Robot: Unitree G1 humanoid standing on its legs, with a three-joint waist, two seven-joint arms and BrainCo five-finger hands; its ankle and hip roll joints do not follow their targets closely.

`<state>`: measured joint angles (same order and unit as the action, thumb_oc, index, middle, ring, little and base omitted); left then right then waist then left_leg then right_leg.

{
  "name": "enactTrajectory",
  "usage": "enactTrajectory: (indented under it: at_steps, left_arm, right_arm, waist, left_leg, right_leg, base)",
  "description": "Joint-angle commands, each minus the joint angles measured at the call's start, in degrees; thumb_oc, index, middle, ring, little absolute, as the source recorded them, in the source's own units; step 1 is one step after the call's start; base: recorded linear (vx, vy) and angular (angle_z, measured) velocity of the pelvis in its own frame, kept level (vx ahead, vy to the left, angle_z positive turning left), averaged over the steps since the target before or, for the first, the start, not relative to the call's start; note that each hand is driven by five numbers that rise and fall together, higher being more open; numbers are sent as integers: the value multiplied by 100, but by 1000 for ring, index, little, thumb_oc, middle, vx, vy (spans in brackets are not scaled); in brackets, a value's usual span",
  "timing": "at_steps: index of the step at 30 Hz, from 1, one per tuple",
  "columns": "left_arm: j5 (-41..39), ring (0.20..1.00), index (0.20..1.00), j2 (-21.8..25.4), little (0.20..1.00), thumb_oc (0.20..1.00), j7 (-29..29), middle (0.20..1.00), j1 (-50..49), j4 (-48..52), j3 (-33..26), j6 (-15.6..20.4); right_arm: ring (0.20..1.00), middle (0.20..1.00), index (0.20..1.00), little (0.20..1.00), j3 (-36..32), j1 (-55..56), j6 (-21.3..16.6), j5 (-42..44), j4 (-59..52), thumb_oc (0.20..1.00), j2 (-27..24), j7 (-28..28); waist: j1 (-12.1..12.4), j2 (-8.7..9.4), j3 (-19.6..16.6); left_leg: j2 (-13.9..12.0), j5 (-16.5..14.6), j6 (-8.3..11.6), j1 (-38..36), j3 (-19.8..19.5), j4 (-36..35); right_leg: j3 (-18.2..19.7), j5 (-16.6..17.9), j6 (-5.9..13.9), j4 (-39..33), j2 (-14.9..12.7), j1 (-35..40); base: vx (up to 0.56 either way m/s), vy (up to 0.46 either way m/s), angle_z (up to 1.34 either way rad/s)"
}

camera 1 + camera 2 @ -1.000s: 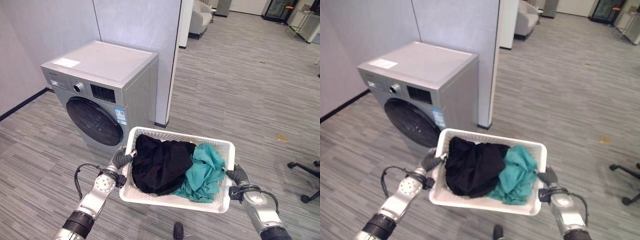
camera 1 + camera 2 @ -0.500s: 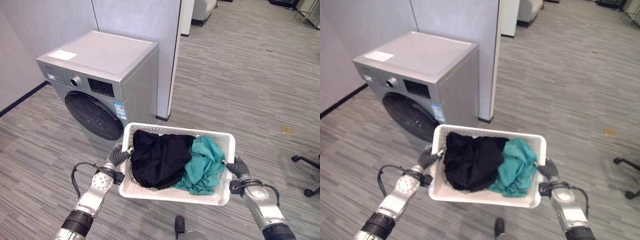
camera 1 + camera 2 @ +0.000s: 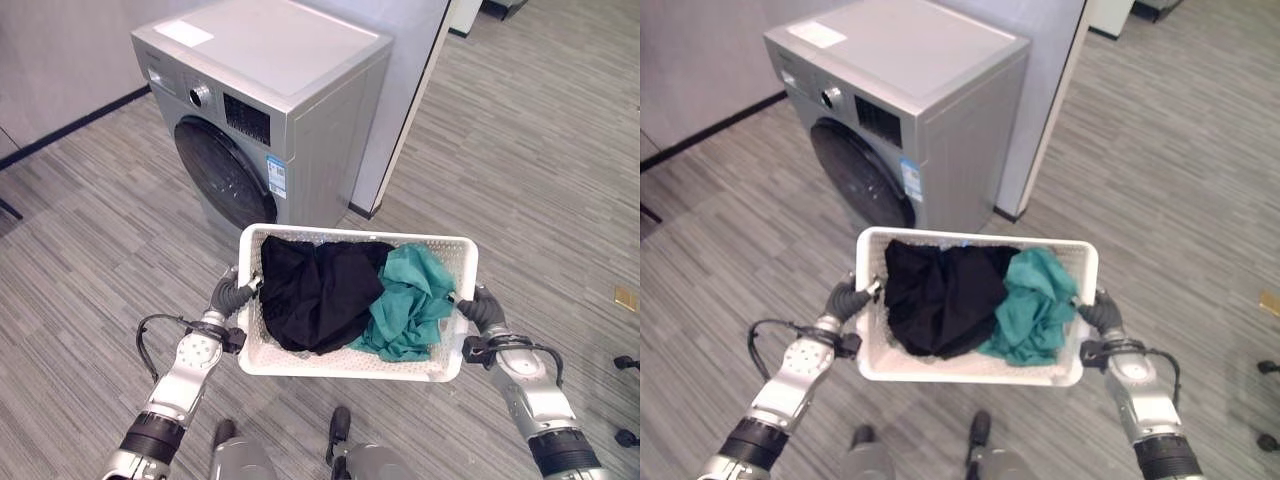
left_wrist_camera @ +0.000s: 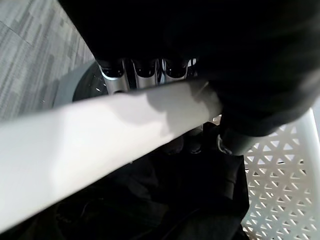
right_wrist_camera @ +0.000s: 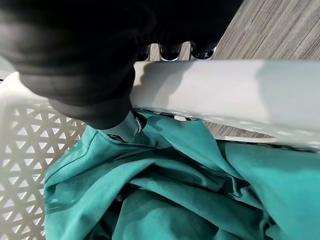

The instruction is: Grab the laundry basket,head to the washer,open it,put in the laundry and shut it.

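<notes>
Laundry basket (image 3: 352,366), white with lattice walls, held up off the grey striped floor (image 3: 90,240) between both hands, in front of and just short of the washer (image 3: 262,110). Left hand (image 3: 232,296) clamped on the basket's left rim: in the left wrist view, fingers (image 4: 144,70) hooked over the outside of the white rim (image 4: 100,135) with dark tips curling back inside, against the black cloth. Right hand (image 3: 483,308) clamped likewise on the right rim: in the right wrist view, fingers (image 5: 172,51) wrapped over the rim bar (image 5: 225,92), thumb pressed inside by the teal cloth. Inside the basket, a black garment (image 3: 316,292) heaped on the left and middle, a teal garment (image 3: 410,302) bunched on the right, the two overlapping at the centre and lying below the rim. Washer silver-grey, front-loading, with its round dark door (image 3: 222,178) closed, a control knob (image 3: 196,96) and dark panel above the door, a white sheet (image 3: 184,33) lying on its flat top. Stands beside a light partition wall (image 3: 415,60), its door side angled towards the basket. Basket level, far edge near the washer's lower front but apart from it.
</notes>
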<state>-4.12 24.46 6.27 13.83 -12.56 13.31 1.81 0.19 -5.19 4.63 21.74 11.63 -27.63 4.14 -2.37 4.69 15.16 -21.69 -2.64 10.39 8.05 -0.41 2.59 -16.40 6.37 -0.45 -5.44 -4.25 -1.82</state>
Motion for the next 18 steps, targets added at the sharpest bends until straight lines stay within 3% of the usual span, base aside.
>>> enactTrajectory:
  at_steps: [1,3,4,5,7,9,12,13,14,15,16,17,18]
  left_arm:
    - [-57,200,200,730,200,200,497,200,-15,153,-944,335]
    - [-36,200,200,813,200,200,481,200,-47,219,-952,357]
    - [-14,200,200,905,200,200,500,200,74,195,-875,346]
    - [-15,200,200,908,200,200,501,200,88,189,-870,347]
    - [14,200,200,956,200,200,538,200,282,129,-777,306]
    - [35,200,200,967,200,200,542,200,397,98,-730,285]
    - [22,200,200,882,200,200,503,200,402,100,-681,295]
    - [4,200,200,852,200,200,486,200,394,104,-683,301]
    - [4,200,200,849,200,200,485,200,395,104,-688,301]
    - [-2,200,200,813,200,200,462,200,376,104,-682,310]
    - [1,200,200,722,200,200,438,200,430,68,-647,317]
    - [2,200,200,715,200,200,438,200,435,60,-644,320]
    - [47,200,200,680,200,200,443,200,508,19,-619,310]
  right_arm:
    - [200,200,200,200,-1077,91,-799,475,-373,200,-741,356]
    - [200,200,200,200,-1103,36,-767,393,-434,200,-676,400]
    - [200,200,200,200,-1159,-18,-767,402,-412,200,-644,441]
    - [200,200,200,200,-1166,-24,-766,402,-411,200,-641,441]
    - [200,200,200,200,-1183,-120,-804,456,-403,200,-616,480]
    - [200,200,200,200,-1193,-225,-857,498,-371,200,-603,489]
    - [200,200,200,200,-1281,-145,-879,550,-368,200,-681,430]
    - [200,200,200,200,-1296,-135,-895,575,-348,200,-739,424]
    - [200,200,200,200,-1294,-141,-897,577,-344,200,-745,422]
    - [200,200,200,200,-1314,-127,-920,600,-317,200,-785,424]
    - [200,200,200,200,-1368,-94,-969,630,-239,200,-884,440]
    - [200,200,200,200,-1367,-96,-976,634,-229,200,-894,436]
    - [200,200,200,200,-1397,-98,-980,641,-227,200,-961,447]
  waist:
    - [34,-183,-701]
    - [100,-184,-692]
    - [122,-178,-688]
    - [126,-156,-700]
    - [110,-152,-655]
    - [49,-205,-571]
    - [-207,-320,-507]
    - [-288,-335,-480]
    - [-289,-342,-475]
    - [-345,-332,-447]
    - [-486,-252,-412]
    - [-494,-290,-412]
    - [-538,-209,-416]
  left_leg:
    - [90,310,-107,82,517,521]
    - [531,-283,-228,317,335,1218]
    - [875,-721,-458,417,342,1584]
    - [906,-706,-479,454,352,1595]
    - [1228,-918,-787,399,387,1700]
    - [1427,-952,-984,97,452,1445]
    - [1716,-917,-1114,-610,329,820]
    - [1817,-927,-1146,-832,253,608]
    - [1811,-885,-1142,-850,256,561]
    - [1910,-924,-1165,-1070,167,405]
    - [2084,-1025,-1182,-1410,12,183]
    - [2051,-1031,-1183,-1444,-3,142]
    - [2165,-1145,-1169,-1716,-82,56]
  right_leg:
    - [311,-863,928,69,-1151,689]
    - [322,-631,1066,120,-1603,781]
    - [457,-552,1002,605,-1937,689]
    - [472,-541,1014,623,-1971,643]
    - [820,-416,845,1477,-2015,274]
    - [940,-528,737,2297,-1694,-198]
    - [1193,-1044,660,2723,-783,-818]
    - [1260,-1161,644,2546,-479,-975]
    - [1255,-1129,635,2510,-471,-962]
    - [1310,-1115,656,2290,-239,-1063]
    - [1336,-917,712,1750,40,-1447]
    - [1310,-908,715,1693,67,-1400]
    - [1062,-647,787,1126,90,-1625]
  base:
    - [237,422,20]
    - [259,548,8]
    - [196,481,-3]
    - [227,473,-4]
    - [181,358,21]
    - [247,397,41]
    - [357,308,27]
    - [262,160,44]
    - [260,117,29]
    - [379,121,45]
    - [406,128,35]
    - [524,80,32]
    - [432,17,48]
